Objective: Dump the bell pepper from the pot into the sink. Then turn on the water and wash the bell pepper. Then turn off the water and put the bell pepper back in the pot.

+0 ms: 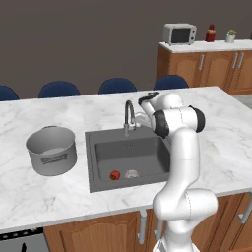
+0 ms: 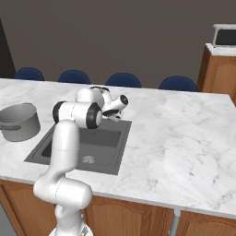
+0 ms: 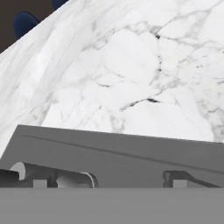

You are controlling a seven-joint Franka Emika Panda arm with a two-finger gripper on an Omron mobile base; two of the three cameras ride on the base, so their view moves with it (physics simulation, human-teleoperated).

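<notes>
The small red bell pepper (image 1: 114, 175) lies on the floor of the dark grey sink (image 1: 147, 147), just left of the pale drain (image 1: 131, 174). Left of the sink, the grey pot (image 1: 51, 150) stands upright on the marble; it also appears at the left edge in the right base view (image 2: 18, 120). No water runs from the gooseneck faucet (image 1: 129, 115) at the sink's back rim. My gripper (image 1: 139, 121) hovers just right of the faucet's base, above the back rim (image 2: 114, 115). In the hand view it (image 3: 109, 181) is open and empty, with a grey faucet part (image 3: 52, 175) by the left fingertip.
Several blue chairs (image 1: 117, 85) line the far side of the marble island (image 1: 216, 128). A microwave (image 1: 179, 33) sits on the wooden cabinet counter at the back right. The arm's own elbow (image 1: 179, 120) rises over the sink's right side.
</notes>
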